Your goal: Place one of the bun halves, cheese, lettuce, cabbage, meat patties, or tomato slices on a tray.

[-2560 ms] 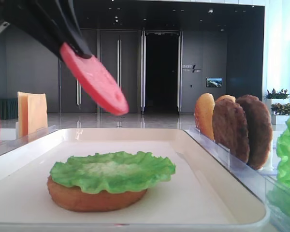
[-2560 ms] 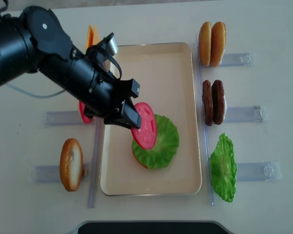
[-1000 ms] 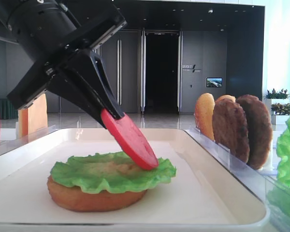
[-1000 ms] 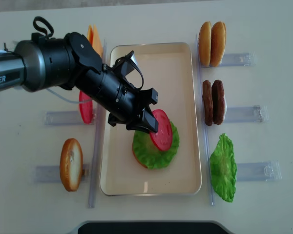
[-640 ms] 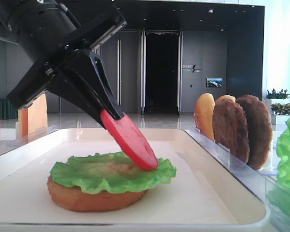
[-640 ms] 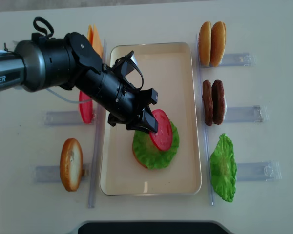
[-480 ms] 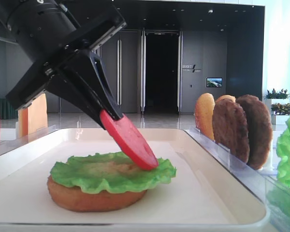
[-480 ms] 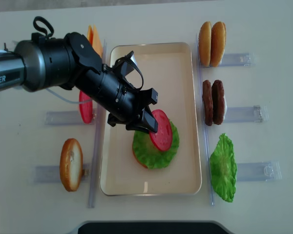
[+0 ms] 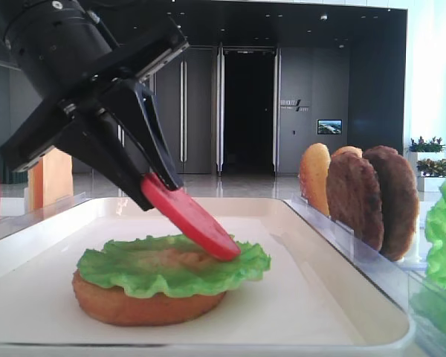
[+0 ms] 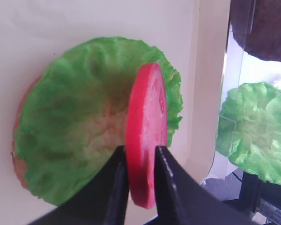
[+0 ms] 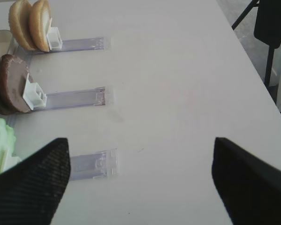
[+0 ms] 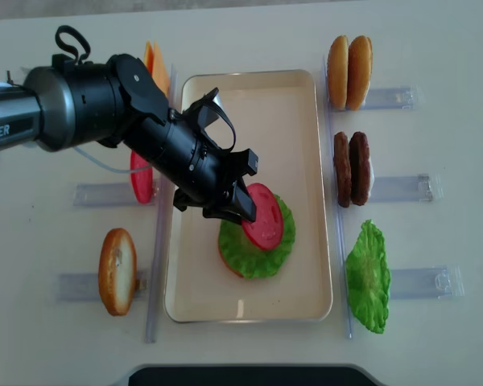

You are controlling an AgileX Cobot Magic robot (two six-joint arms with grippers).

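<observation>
My left gripper (image 9: 154,187) (image 12: 245,207) (image 10: 140,157) is opening to let go of a red tomato slice (image 9: 192,219) (image 12: 265,226) (image 10: 147,131), one finger on each flat face. The slice slants down over the tray (image 12: 298,104) (image 9: 305,297), and its lower edge rests on the green lettuce (image 9: 171,266) (image 12: 253,256) (image 10: 75,131) that covers a bun half (image 9: 141,306). My right gripper (image 11: 140,180) hangs open over bare table at the right, with nothing between its fingers (image 11: 33,185).
Clear holders flank the tray. On the right stand two bun halves (image 12: 348,60), two meat patties (image 12: 352,169) and a lettuce leaf (image 12: 368,277). On the left are cheese (image 12: 151,58), another tomato slice (image 12: 139,186) and a bun half (image 12: 117,271).
The left gripper came down from above the tray to the lettuce. In the last half second it tipped lower and drew slightly left, so the tomato slice lies flatter.
</observation>
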